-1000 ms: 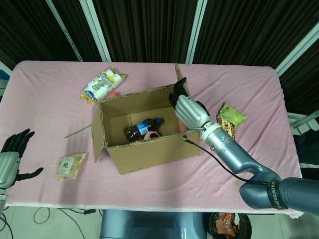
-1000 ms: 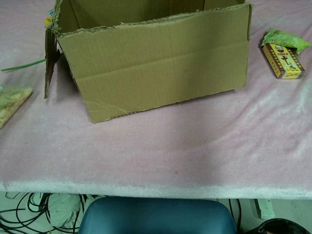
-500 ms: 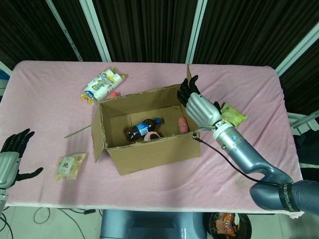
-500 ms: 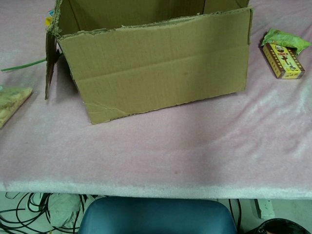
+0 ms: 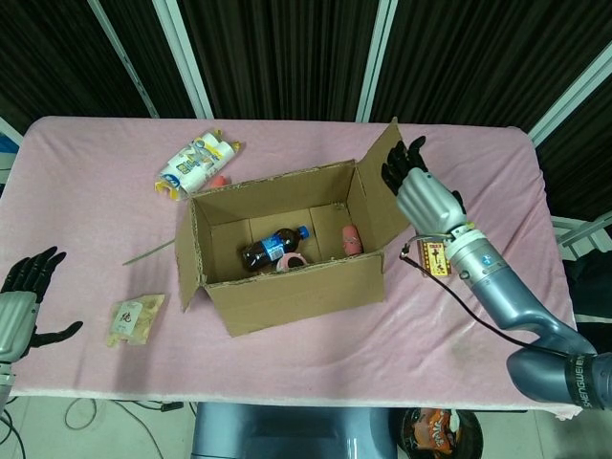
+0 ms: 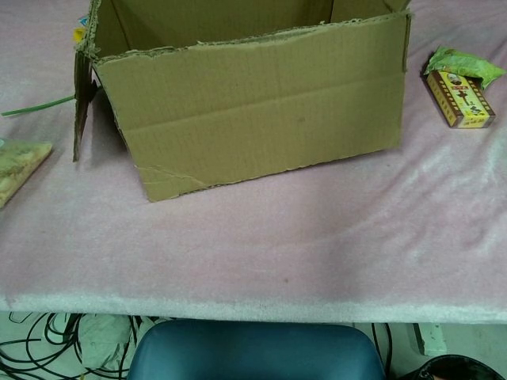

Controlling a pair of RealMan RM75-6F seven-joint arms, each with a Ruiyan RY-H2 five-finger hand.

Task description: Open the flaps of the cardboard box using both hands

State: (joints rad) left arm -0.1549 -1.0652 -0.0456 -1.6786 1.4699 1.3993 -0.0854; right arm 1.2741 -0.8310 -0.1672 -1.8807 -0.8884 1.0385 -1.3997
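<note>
Cardboard box [image 5: 287, 251] sitting mid-table on the pink cloth [image 5: 96, 191], top open, with a cola bottle [image 5: 275, 246] and a small pink item [image 5: 350, 238] lying inside. Right flap [image 5: 380, 196] now swung outward and tilted up off the box's right wall, where a second ago it stood nearly upright over the opening. Right hand [image 5: 421, 191] shifted rightward with it, now outside the box, fingers spread wide and pressed flat against the flap's inner face, gripping nothing. Left hand [image 5: 21, 296] unmoved, far to the box's left at the table's near edge, fingers apart, holding nothing. Left flap [image 5: 186, 258] folded down along the box's left wall. Snack packet [image 5: 199, 163] beyond the box's far-left corner, small pouch [image 5: 136, 318] off its near-left corner, yellow carton [image 6: 459, 96] just right of it. Judged from this: right side essentially opened, little left to do.
</note>
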